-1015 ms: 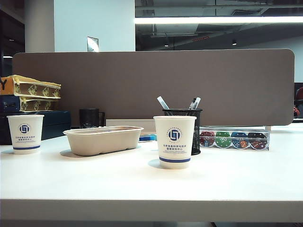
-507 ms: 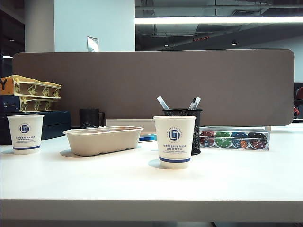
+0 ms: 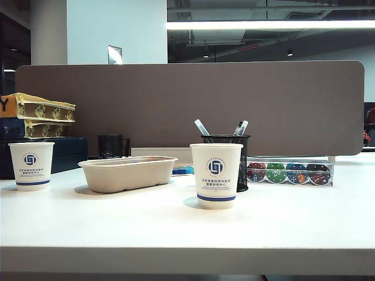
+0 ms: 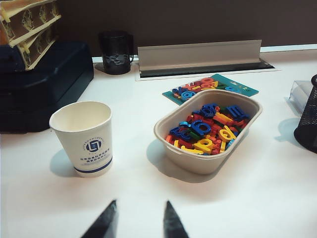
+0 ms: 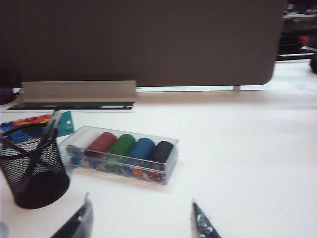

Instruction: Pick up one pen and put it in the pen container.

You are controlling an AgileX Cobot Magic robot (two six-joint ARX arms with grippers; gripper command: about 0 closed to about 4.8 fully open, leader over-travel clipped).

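On the table (image 3: 281,225), the pen container (image 3: 242,184) stands just behind a paper cup (image 3: 215,174), with pens (image 3: 201,127) in it. A tray (image 3: 126,172) lies to their left, a second paper cup (image 3: 31,165) further left. A clear box (image 3: 289,172) lies right of the container. A mug (image 3: 111,146) stands behind the tray, before the partition (image 3: 193,99). The left gripper (image 4: 136,224) is held back from the second cup; the right gripper (image 5: 141,220) is held back from the box.

White table (image 3: 281,228): two paper cups (image 3: 216,175), tray (image 3: 128,172), mesh pen container (image 3: 242,184), clear chip box (image 3: 289,172), black mug (image 3: 111,146).
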